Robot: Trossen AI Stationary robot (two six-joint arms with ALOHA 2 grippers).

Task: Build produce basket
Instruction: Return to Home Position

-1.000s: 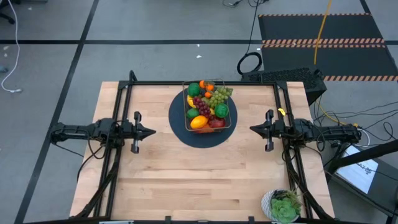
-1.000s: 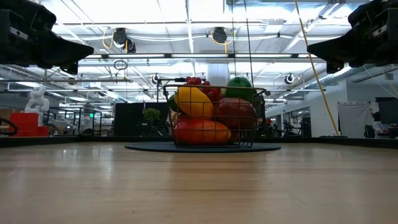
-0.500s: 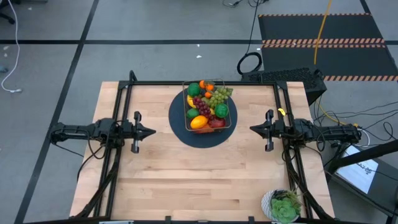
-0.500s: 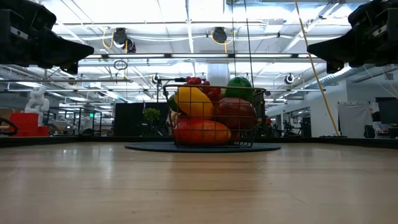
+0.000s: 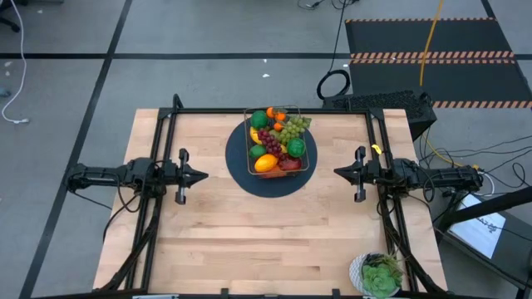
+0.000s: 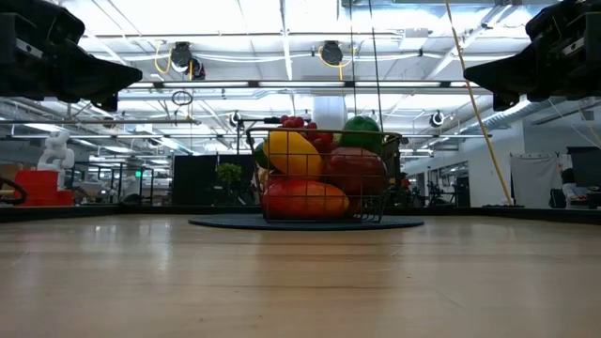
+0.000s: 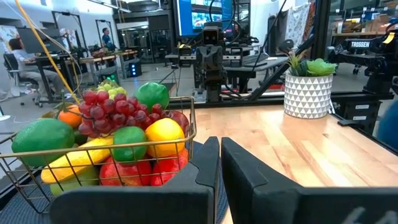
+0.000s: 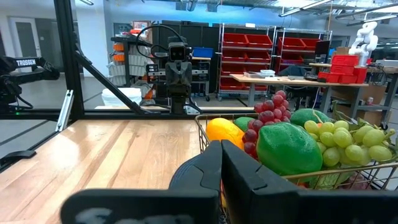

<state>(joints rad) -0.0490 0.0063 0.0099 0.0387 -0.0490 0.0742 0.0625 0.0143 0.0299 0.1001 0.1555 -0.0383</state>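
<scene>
Basket (image 5: 315,158): stands on a round dark mat (image 5: 274,186) at the far middle of the wooden table (image 5: 249,241), roughly midway between the two arms. It sits upright and inside the mat's edge.

Produce (image 5: 278,141): heaped in the basket and rising above the wire rim. From above, a bunch of purple grapes (image 5: 268,139) lies near the centre. A bunch of green grapes (image 5: 291,129) lies just beside it, towards the right arm and the far edge. An orange-yellow fruit (image 5: 266,163) and a red apple (image 5: 288,164) fill the near end. A round green fruit (image 5: 260,119) and small oranges (image 5: 275,112) fill the far end. In the level view across the table, the yellow, red and green pieces press against the wire wall. None of the fruit lies loose on the table.

Left gripper (image 5: 204,175): held above the table at the left side, pointing at the basket, well apart from it. Its wrist view shows the two fingers (image 7: 205,163) drawn together with only a thin slit between them, holding nothing.

Right gripper (image 5: 337,172): mirrors the left at the right side, level with it, also pointing at the basket and well apart from it. Its fingers (image 8: 239,165) are pressed together and hold nothing.

Other items: a leafy plant in a white pot (image 5: 378,274) stands at the near right corner of the table, well apart from the basket.
</scene>
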